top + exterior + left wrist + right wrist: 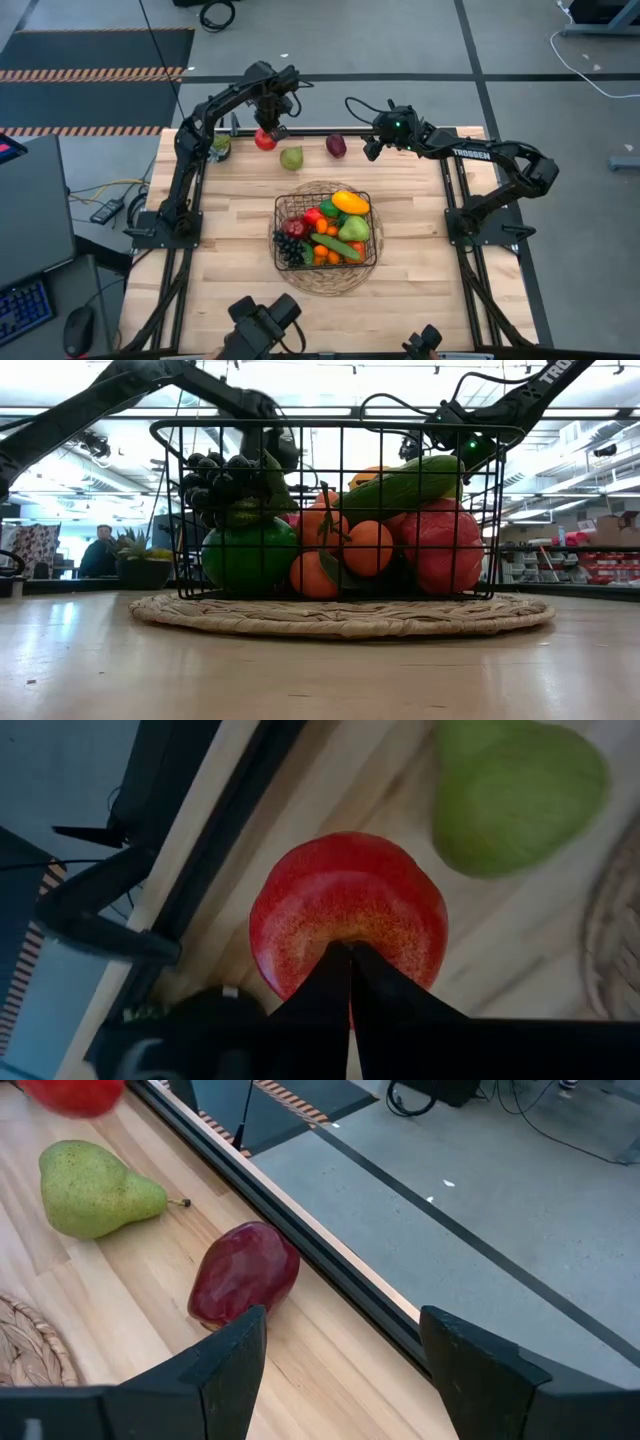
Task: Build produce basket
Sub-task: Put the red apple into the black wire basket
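Three pieces are outside the basket (324,230); we note the red apple (265,139) held up by the left gripper (270,128), fingers pressed together at its top. Right gripper (372,145), spread, faces the dark red apple (336,146) just beside.

The dark six-joint left arm reaches to the table's far edge, its two-finger left gripper (267,131) pointing down, fingers (345,982) pressed together; the dark right arm stretches along the far edge, its right gripper (345,1355) held low, fingers (235,1348) spread apart.
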Controlling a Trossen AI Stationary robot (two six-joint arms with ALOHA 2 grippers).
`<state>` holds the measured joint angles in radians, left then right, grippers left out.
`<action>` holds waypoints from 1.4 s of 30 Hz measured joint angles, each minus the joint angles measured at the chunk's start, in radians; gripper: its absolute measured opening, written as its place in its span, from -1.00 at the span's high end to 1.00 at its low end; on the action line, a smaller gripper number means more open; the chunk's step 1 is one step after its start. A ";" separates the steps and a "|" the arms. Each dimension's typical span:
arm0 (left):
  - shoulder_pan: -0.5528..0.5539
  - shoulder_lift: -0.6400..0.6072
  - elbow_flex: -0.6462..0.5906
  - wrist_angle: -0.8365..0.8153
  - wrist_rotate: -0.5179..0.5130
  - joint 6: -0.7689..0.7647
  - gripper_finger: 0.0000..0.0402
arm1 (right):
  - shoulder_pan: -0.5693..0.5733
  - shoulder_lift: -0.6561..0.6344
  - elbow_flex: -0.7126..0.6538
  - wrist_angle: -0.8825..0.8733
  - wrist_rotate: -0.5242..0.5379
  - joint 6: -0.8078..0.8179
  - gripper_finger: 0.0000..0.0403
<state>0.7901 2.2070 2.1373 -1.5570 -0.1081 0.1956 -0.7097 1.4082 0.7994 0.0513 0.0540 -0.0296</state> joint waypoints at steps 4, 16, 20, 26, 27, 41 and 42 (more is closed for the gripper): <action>-0.038 -0.030 0.072 -0.009 0.018 -0.024 1.00 | 0.000 0.000 0.000 0.000 0.000 0.000 -0.33; -0.251 -0.228 0.191 -0.015 0.078 -0.090 1.00 | 0.000 0.000 0.000 -0.001 -0.003 0.000 -0.33; -0.373 -0.246 0.190 -0.014 0.084 -0.108 1.00 | 0.000 0.000 0.000 -0.001 -0.004 0.000 -0.33; -0.540 -0.244 0.161 0.014 0.086 -0.138 1.00 | 0.000 0.000 0.000 -0.001 -0.004 0.000 -0.33; -0.561 -0.244 0.149 0.021 0.085 -0.155 1.00 | 0.001 0.000 0.000 -0.001 -0.004 0.000 -0.33; -0.732 -0.241 -0.016 0.091 0.119 -0.266 0.94 | 0.006 0.000 0.000 -0.008 -0.039 0.017 -0.33; -0.736 -0.241 -0.030 0.109 0.119 -0.260 0.92 | 0.009 0.000 0.000 -0.009 -0.046 0.019 -0.33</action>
<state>0.0538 1.9656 2.1076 -1.4482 0.0109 -0.0647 -0.7008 1.4082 0.7994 0.0422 0.0082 -0.0109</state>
